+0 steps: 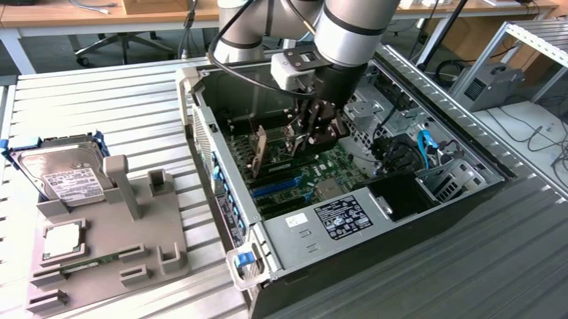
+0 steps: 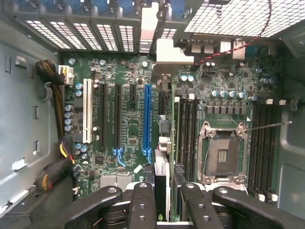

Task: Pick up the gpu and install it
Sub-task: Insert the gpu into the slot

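Black claw [image 1: 312, 136] grips gpu [image 1: 263, 154] edge-on

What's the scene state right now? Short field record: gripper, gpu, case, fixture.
gripper: inside the open case, shut on the gpu
gpu: held edge-on above the motherboard, bracket end toward the rear slot wall
seating: cannot tell if it is in a slot
motherboard: blue slot and CPU socket bare
case: lying on its side, side panel off
fixture: at the exterior view's left, hard drive still in it
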Available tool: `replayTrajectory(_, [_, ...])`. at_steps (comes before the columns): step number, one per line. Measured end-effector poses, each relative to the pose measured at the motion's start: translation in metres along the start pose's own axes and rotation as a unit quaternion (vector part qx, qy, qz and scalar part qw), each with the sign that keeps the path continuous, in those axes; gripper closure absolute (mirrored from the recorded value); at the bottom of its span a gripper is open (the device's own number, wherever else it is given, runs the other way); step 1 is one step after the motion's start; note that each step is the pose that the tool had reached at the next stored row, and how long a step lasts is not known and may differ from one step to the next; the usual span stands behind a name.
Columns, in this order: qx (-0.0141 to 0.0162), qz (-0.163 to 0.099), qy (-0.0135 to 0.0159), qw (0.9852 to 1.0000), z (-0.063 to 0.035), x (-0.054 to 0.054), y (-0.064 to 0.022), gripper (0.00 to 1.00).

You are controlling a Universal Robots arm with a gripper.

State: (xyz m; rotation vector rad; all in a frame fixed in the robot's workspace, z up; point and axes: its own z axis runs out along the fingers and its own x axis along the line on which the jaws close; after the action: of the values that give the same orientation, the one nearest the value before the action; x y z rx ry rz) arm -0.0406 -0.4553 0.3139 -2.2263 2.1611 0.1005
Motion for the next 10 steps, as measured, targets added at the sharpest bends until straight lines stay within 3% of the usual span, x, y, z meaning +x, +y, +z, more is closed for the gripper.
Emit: replayTrajectory(10, [0.0000, 0.000, 0.0000, 1.0000, -0.0005, 0.014, 0.0010, 0.74])
